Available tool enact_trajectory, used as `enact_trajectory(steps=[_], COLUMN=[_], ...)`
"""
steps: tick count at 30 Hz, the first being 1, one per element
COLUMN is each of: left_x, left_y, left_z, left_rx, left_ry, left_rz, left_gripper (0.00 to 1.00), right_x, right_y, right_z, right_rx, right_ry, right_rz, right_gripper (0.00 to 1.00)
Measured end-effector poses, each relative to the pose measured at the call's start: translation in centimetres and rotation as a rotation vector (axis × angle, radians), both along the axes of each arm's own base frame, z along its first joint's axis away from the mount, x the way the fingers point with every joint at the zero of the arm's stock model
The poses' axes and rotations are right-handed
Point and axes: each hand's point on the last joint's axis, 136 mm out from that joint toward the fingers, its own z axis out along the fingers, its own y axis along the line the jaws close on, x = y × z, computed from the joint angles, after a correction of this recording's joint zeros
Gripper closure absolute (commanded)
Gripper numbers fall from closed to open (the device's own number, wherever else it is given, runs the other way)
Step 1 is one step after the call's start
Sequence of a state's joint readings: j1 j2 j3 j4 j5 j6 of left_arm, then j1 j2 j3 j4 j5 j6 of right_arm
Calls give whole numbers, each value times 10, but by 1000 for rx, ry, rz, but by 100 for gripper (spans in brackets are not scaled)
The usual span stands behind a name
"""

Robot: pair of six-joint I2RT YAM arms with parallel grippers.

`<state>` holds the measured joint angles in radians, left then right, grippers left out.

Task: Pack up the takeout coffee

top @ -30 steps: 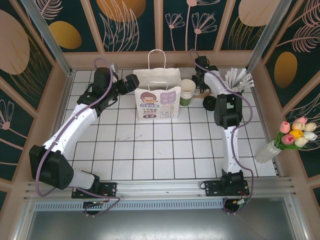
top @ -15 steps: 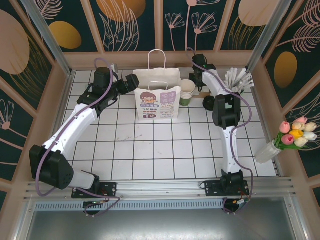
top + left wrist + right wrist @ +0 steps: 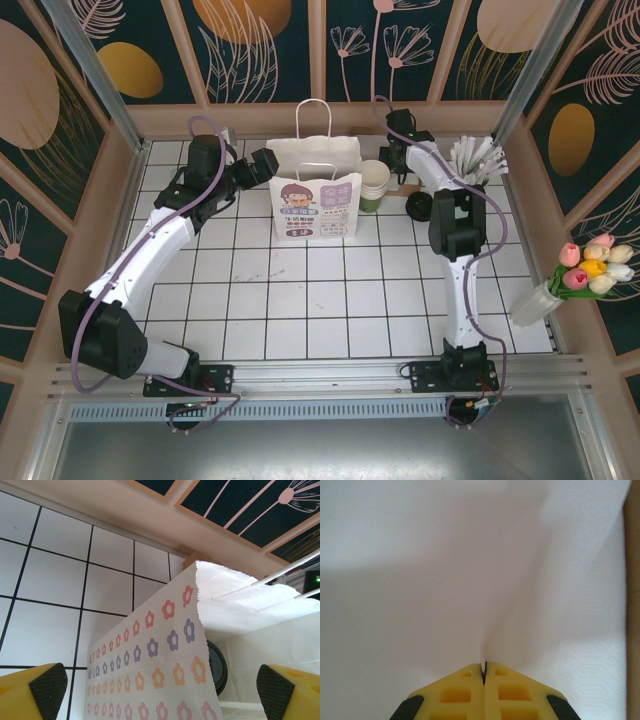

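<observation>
**Right gripper** (image 3: 483,666): the jaws are pressed flat together on a fold of white paper. I judge this to be a napkin from the box to the right of the paper bag (image 3: 315,195), which stands upright at upper centre of the overhead view.

**Left gripper** (image 3: 268,166): it sits at the bag's left side. Its fingers (image 3: 47,685) are spread wide and grip nothing, with the flowered side panel between them.

**Takeout coffee** (image 3: 218,666): in the left wrist view a round black lid shows low inside the open bag, right of centre. The cup body is hidden. I judge the coffee to be already inside the bag.

**Step in hand, as judged:** pulling a napkin out of its box with the right gripper.

**Recommendations:**
- Keep the right pinch on the napkin and pull it up out of its box.
- Keep the left fingers open and still at the flowered panel.
- Lift the napkin clear with the right gripper alone.
- Mind the stack of cups (image 3: 375,183) just beside the bag's right side, and the loose black lid (image 3: 418,207) near it.
</observation>
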<state>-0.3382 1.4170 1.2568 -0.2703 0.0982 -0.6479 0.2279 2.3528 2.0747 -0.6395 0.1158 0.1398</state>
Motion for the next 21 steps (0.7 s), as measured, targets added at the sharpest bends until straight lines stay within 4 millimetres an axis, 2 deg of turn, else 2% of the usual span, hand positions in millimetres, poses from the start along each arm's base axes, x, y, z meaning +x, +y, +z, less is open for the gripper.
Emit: enact_trajectory(steps=[8,11,17,21], left_x=[0,0,0,0], left_y=[0,0,0,0], left_z=[0,0,0,0], left_rx=[-1,-1,-1,-1], left_ry=[0,0,0,0], left_rz=[-3,-3,-3,-3], left_gripper=[1,2,2,1], right_x=[-1,-1,-7,-4], right_y=[-5,-7,-11,-11], right_z=[72,93,108,117], right_rx=[27,33,38,40], right_ry=[-215,-282,-348,-382], right_rz=[-18,-26,-32,-39], right_gripper=[100,100,100,100])
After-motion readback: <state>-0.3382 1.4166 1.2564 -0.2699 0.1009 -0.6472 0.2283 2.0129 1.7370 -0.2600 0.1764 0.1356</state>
